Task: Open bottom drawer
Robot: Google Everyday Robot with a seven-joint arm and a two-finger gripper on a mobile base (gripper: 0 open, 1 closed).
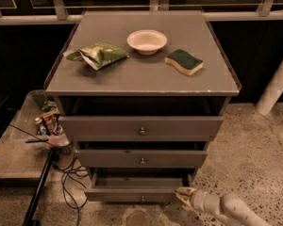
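Far left: a low platform (14, 159) beside the cabinet carries a clear plastic bin of snack packets and a bottle or can. Loose cables (68, 175) trail from it across the floor, near the cabinet's lower left corner.

Centre: the grey cabinet (85, 81) has on its top, left to right, a green snack bag (98, 54), a white bowl (146, 41) and a green-and-yellow sponge (184, 61). None bears on the work.

Below are the top drawer (99, 126) and the middle drawer (108, 158). The bottom drawer (115, 195) sits lowest, its front drawn forward far enough that a strip of plain grey inside shows. Its round knob (142, 198) is centred on the front, with nothing on it.

Right: my gripper (180, 192) is low at the bottom drawer's right front corner, touching it or just beside it; I cannot tell which, but it is open. My arm (226, 208) runs off toward the lower right.

Assessment: the drawer is partly open and travel probably remains. Any pull applied at one corner is likely to skew the drawer and bind it. I recommend drawing straight outward along the drawer's own line, slowly, and keeping the arm low. The cables at the left corner should be watched in case the front reaches them.
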